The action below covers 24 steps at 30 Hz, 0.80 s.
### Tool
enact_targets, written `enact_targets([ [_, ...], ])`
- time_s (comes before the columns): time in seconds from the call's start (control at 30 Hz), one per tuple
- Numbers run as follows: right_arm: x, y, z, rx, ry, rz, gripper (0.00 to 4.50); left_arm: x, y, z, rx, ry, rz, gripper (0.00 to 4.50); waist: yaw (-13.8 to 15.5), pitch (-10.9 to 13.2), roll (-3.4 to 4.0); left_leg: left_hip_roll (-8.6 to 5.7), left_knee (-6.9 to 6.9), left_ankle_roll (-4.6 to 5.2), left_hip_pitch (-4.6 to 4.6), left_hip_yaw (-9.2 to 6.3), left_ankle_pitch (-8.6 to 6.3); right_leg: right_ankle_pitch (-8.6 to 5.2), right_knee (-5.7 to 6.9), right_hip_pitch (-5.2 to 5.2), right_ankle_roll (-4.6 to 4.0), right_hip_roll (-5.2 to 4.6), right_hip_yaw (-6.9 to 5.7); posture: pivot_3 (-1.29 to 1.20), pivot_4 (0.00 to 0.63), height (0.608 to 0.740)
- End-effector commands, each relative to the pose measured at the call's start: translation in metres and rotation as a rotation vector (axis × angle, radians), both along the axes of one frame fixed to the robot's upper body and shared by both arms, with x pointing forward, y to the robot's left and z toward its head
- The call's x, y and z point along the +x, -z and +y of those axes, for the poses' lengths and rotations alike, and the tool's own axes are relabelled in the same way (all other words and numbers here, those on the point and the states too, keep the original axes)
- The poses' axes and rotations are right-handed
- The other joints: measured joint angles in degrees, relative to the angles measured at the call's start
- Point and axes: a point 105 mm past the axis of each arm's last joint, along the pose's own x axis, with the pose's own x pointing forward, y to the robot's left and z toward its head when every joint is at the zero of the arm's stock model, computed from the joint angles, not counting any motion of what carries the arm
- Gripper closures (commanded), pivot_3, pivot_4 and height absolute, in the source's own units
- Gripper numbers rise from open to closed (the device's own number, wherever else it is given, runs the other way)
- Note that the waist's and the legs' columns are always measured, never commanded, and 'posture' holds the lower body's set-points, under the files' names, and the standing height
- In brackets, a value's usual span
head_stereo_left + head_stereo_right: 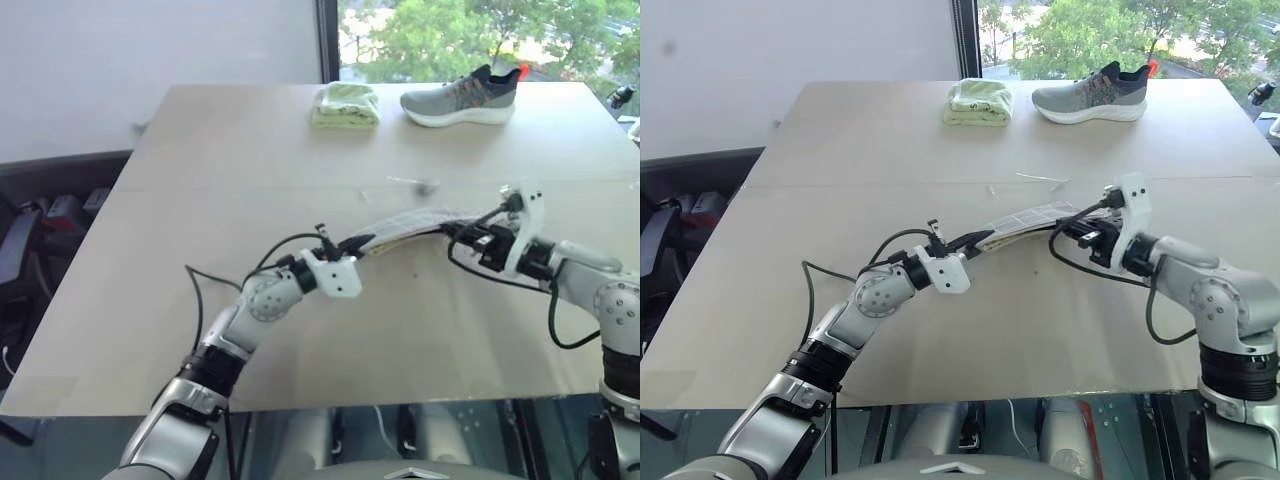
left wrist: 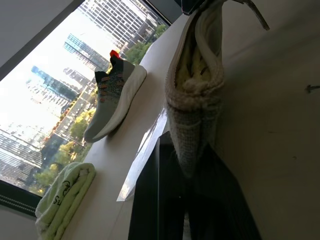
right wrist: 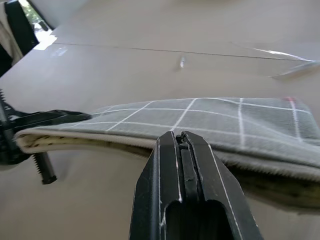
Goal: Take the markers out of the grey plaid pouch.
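Both claws, left and right, pinch the pouch up over the desk's middle; next, I think, tip the markers out.

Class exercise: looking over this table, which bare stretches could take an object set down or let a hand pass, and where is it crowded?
The table is bare on its left half, left of the folded green cloth, and along the near edge below both arms. A narrower bare strip lies between the shoe and the grey plaid pouch. The middle is crowded: the left gripper and right gripper hold the pouch up between them.
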Motion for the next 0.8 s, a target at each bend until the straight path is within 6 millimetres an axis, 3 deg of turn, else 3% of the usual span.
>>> enact_targets([
  [0.03, -0.010, -0.014, 0.001, 0.013, -0.041, -0.046, 4.46, -0.003, -0.015, -0.002, -0.042, 0.014, -0.043, 4.50, -0.01, 0.00, 0.00, 0.00, 0.00, 0.00, 0.00, 0.01, 0.00, 0.00, 0.00, 0.00, 0.00, 0.00, 0.00, 0.00, 0.150, 0.740],
  [0.47, 0.006, 0.007, -0.008, -0.076, 0.047, 0.014, 4.46, -0.006, -0.018, -0.009, -0.036, 0.042, -0.063, 4.50, 0.00, 0.00, 0.00, 0.00, 0.00, 0.00, 0.01, 0.02, 0.00, 0.00, 0.01, 0.00, 0.00, 0.00, 0.01, 0.00, 0.150, 0.740],
  [0.67, 0.022, 0.005, -0.015, -0.091, 0.134, -0.009, 4.46, -0.012, -0.025, -0.019, -0.055, 0.086, -0.073, 4.50, 0.00, 0.00, 0.00, -0.01, 0.01, 0.00, 0.01, 0.02, 0.00, 0.00, 0.01, 0.00, 0.00, 0.00, 0.01, 0.00, 0.150, 0.740],
  [0.8, 0.030, 0.005, -0.016, -0.179, 0.145, -0.063, 4.46, -0.017, -0.037, -0.028, -0.146, 0.117, 0.014, 4.50, 0.03, 0.00, 0.00, -0.01, 0.01, 0.00, -0.01, 0.02, 0.00, 0.00, 0.00, 0.00, 0.00, 0.00, 0.00, 0.00, 0.150, 0.740],
])
